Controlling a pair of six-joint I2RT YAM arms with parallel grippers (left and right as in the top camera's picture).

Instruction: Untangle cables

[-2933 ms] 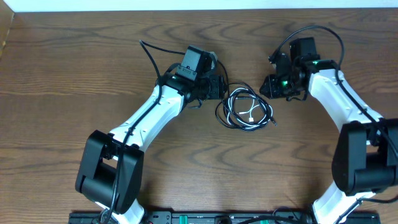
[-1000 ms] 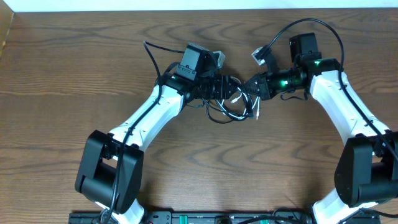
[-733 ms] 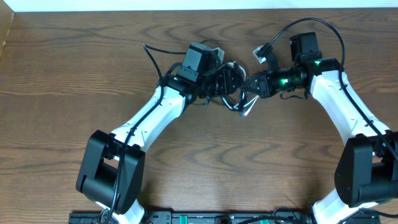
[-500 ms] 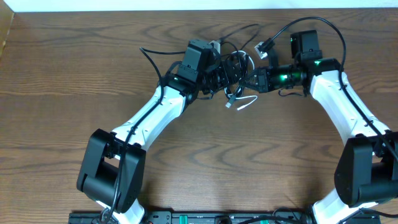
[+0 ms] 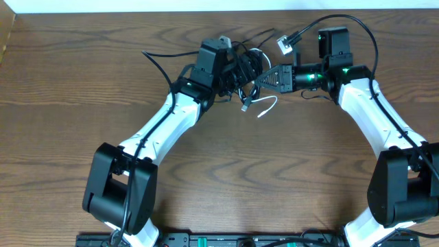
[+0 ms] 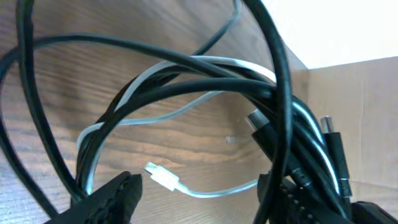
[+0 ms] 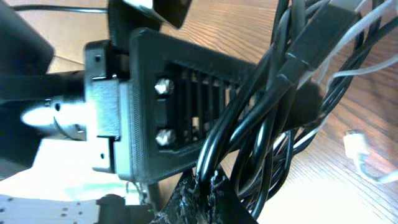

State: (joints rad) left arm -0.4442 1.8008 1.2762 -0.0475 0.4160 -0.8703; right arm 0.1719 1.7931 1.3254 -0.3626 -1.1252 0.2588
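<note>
The cables [image 5: 247, 63] are a tangle of thin black and white loops, raised between my two grippers near the table's far edge. My right gripper [image 5: 263, 78] is shut on black strands of the bundle [image 7: 292, 106], pinched at its tips [image 7: 249, 186]. My left gripper [image 5: 236, 68] is open, its jaws wide apart [image 6: 199, 186], and black loops [image 6: 273, 106] lie against its right finger [image 6: 280, 196]. The white cable [image 6: 205, 62] runs through the bundle. Its loose end with a small white plug [image 6: 160, 177] hangs between the left fingers over the wood, and shows below the bundle [image 5: 245, 107].
A cardboard box [image 5: 5, 34] stands at the far left corner, and a cardboard wall [image 6: 367, 106] rises behind the bundle. The arms' own thick black cords [image 5: 343, 26] arch short of the far edge. The left gripper's body [image 7: 161, 106] is very close to the right jaws.
Both grippers have carried the bundle up and toward the far edge. The left jaws have spread wider. The white cable's end has dropped free and hangs below the bundle.
</note>
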